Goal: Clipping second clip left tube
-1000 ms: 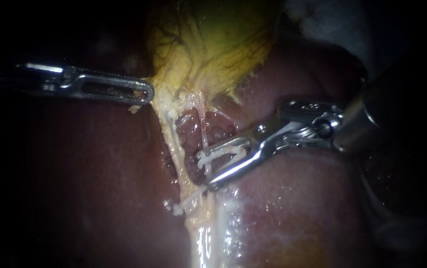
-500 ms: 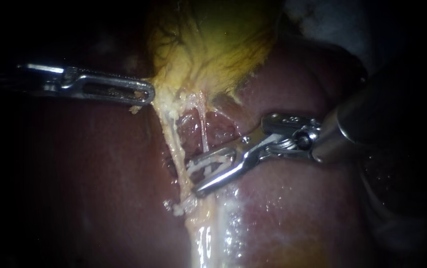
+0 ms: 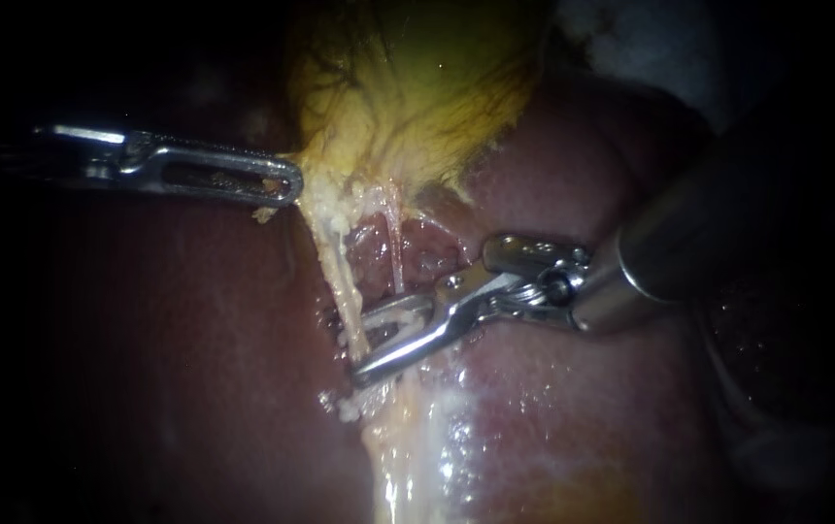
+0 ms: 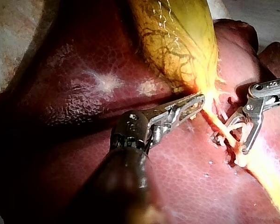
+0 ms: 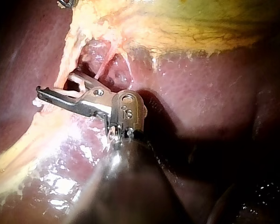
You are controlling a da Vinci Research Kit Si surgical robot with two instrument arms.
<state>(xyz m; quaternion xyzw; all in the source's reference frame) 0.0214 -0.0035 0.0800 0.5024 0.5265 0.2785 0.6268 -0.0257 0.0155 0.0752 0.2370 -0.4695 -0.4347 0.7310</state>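
The yellow-green gallbladder [image 3: 408, 87] lies on the dark red liver [image 3: 194, 340]. Two tubes run down from its neck: the thick pale left tube [image 3: 338, 277] and a thin right tube [image 3: 395, 247]. My left instrument [image 3: 286, 184] is shut on the gallbladder's edge near the neck, which also shows in the left wrist view [image 4: 198, 100]. My right instrument [image 3: 357, 349] comes in from the right, its jaws open with a white clip between them, standing on either side of the left tube. Lower on that tube sits a white clip [image 3: 345, 408].
Wet, glistening liver [image 3: 534, 417] lies under the right instrument's shaft [image 3: 670, 252]. A pale yellow band of tissue [image 3: 403, 466] runs down from the tubes. In the right wrist view the open jaws [image 5: 56, 85] lie across the pale tube below the gallbladder [image 5: 186, 23].
My right instrument has slid left and slightly down, from beside the right tube to the left tube, jaws still apart. The left instrument and the gallbladder have stayed put.
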